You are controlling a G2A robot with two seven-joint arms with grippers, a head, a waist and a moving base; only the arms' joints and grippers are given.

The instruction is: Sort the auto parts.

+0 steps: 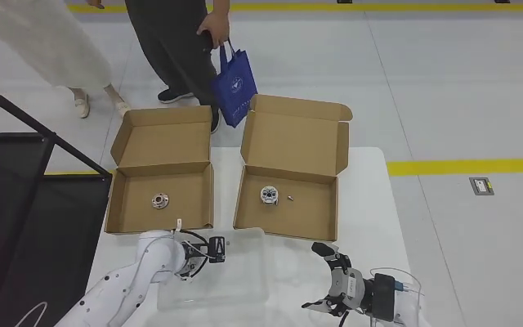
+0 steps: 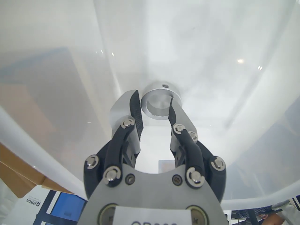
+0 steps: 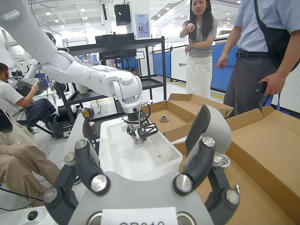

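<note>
A silver metal ring (image 2: 161, 90) lies on the floor of the white plastic bin (image 1: 245, 286). My left gripper (image 2: 153, 97) is down in the bin at the ring, open, one finger outside the ring's wall and the other inside its hole. From the right wrist view the same gripper (image 3: 137, 139) stands upright over the ring (image 3: 138, 144). My right gripper (image 1: 315, 278) hangs open and empty beside the bin, near the table's front edge. A small dark part (image 3: 159, 156) also lies in the bin.
Two open cardboard boxes stand behind the bin. The left box (image 1: 131, 208) holds a flanged part (image 1: 160, 199). The right box (image 1: 310, 217) holds a round part (image 1: 269, 194) and a small pin (image 1: 290, 196). A black rack (image 1: 33, 204) stands left of the table.
</note>
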